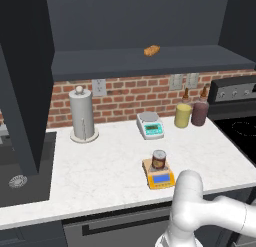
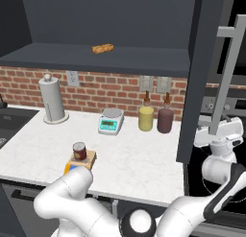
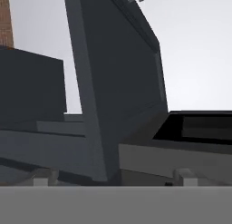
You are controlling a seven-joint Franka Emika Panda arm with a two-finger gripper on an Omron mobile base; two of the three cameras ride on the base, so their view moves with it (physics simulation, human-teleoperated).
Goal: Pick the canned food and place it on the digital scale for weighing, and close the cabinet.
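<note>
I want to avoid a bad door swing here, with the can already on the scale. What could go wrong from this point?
1. The open tool sits beside the right cabinet door, near its bar handle; a glancing push could slip off the door.
2. The canned food stands loose on the digital scale; the arm's elbow is close and could topple it.

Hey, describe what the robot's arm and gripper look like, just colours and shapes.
The arm is glossy white with rounded, tubular links and dark grey-black joint bands. The gripper is a boxy white hand by the cabinet door. No cables or markings are visible.
</note>
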